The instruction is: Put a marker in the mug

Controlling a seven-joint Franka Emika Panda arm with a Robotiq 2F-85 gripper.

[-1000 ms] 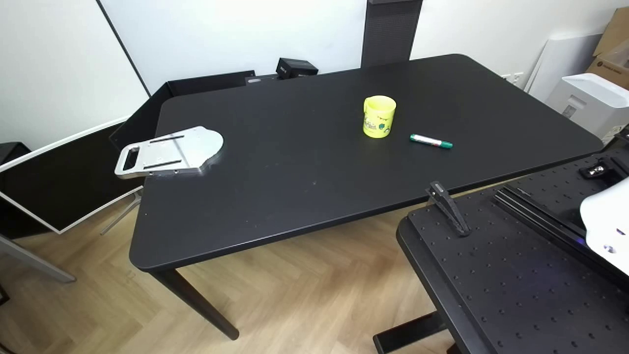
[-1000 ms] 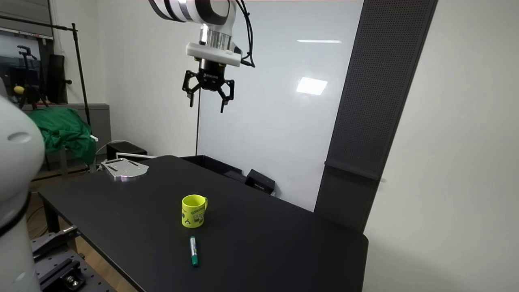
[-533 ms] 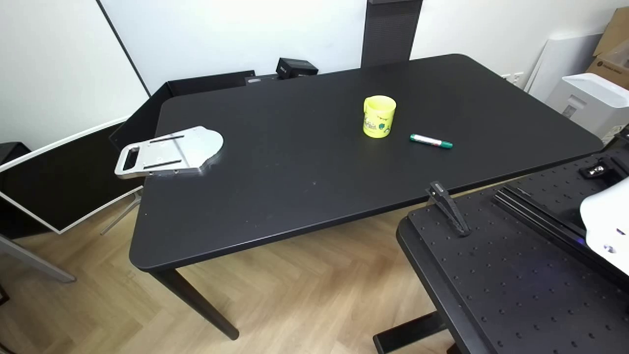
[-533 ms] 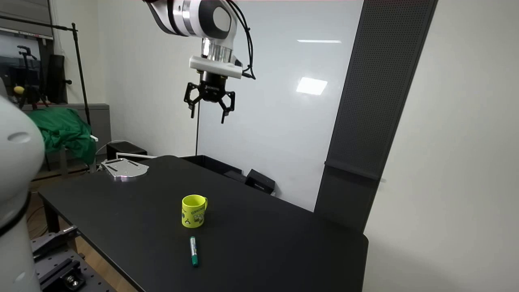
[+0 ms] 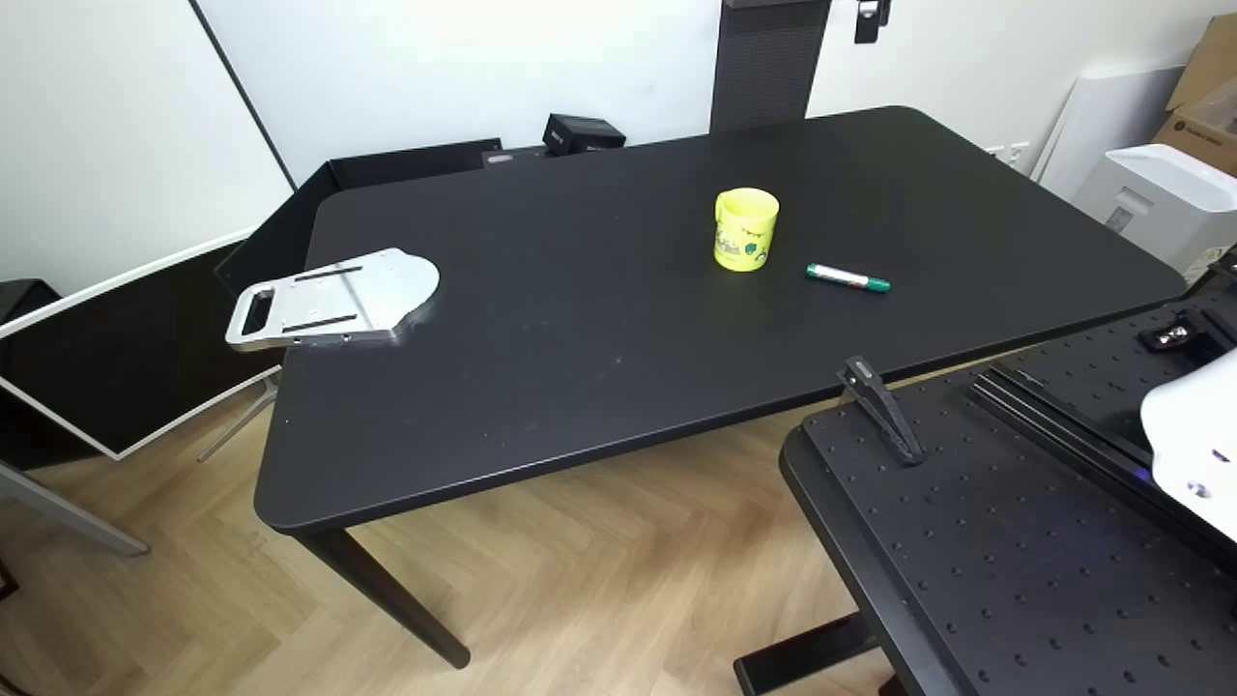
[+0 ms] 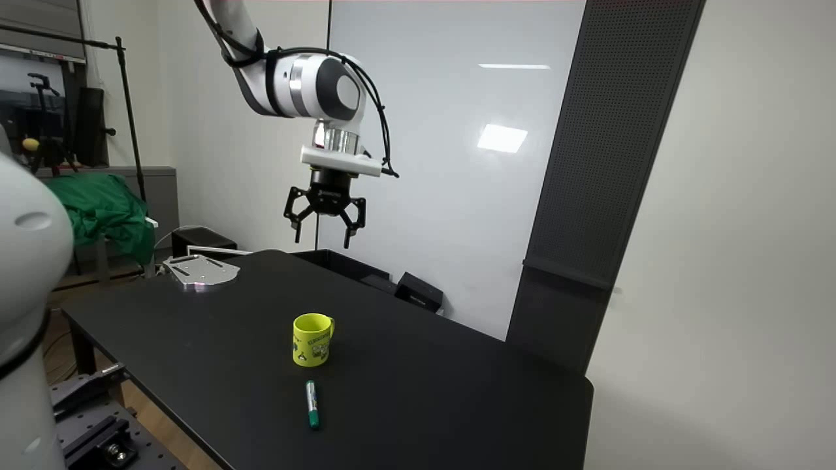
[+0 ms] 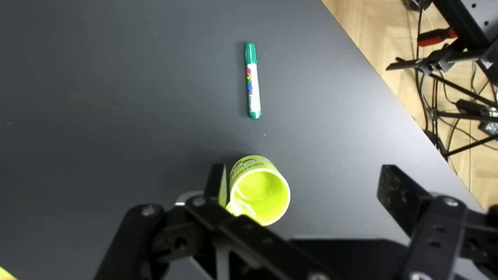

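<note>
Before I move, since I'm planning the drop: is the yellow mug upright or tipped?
Upright: in both exterior views the yellow mug stands with its opening facing up.

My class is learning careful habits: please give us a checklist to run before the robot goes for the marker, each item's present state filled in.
1. Gripper open: ok, jaws spread wide.
2. Marker on the table, apart from the mug: ok, gap shows.
3. Mug upright: ok, mouth up.
4. Gripper lined up: not ok, wrist view shows the marker beyond the jaws.
5. Gripper at marker height: not ok, hangs above the table.
6. Marker safe from rolling: cannot tell.
</note>
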